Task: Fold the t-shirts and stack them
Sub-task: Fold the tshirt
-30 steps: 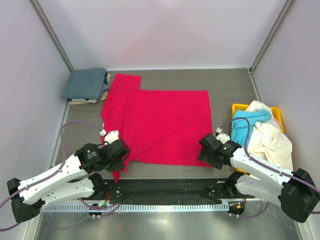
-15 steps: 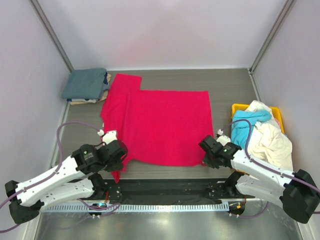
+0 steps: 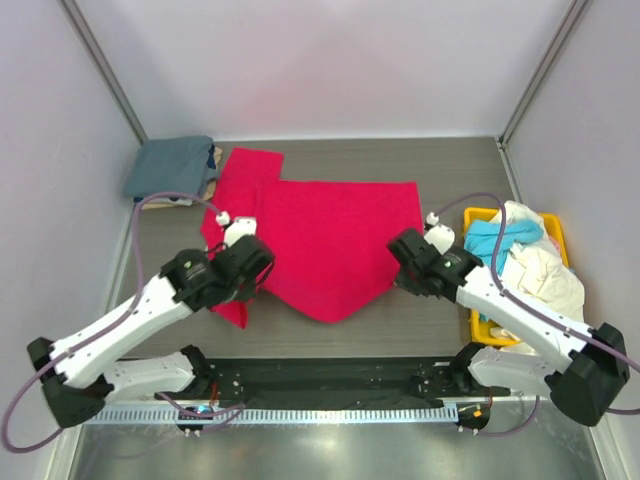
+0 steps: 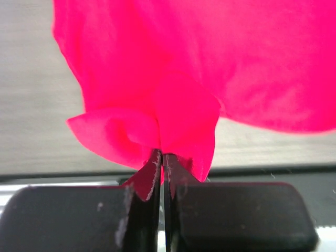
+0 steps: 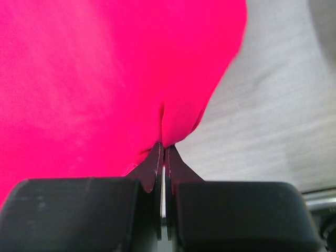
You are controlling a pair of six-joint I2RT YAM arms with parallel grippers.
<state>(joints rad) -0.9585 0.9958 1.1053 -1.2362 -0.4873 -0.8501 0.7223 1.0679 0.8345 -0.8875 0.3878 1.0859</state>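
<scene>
Red-pink cloth short-sleeved t-shirt [image 3: 335,235] sits pinched at its near corners, my left claw [image 4: 161,156] and right claw [image 5: 163,148] each clamped tight on it, its far half flat on the grey counter [image 3: 450,170], with a folded slate blue-grey t-shirt [image 3: 172,165] at far left.

A grey wood-grain tabletop [image 3: 455,165] forms the floor of a boxed-in booth. A plain pale back wall [image 3: 330,60] rises behind it, and a matching left wall [image 3: 45,160] and right wall [image 3: 595,130] close the sides. Slim metal posts [image 3: 105,75] run up the two rear corners. Along the near edge lies a black plate [image 3: 330,378], then a pale perforated strip [image 3: 330,413] and a band of brushed metal [image 3: 330,455]. The light is soft and even, with a faint pinkish cast low on the back wall.
</scene>
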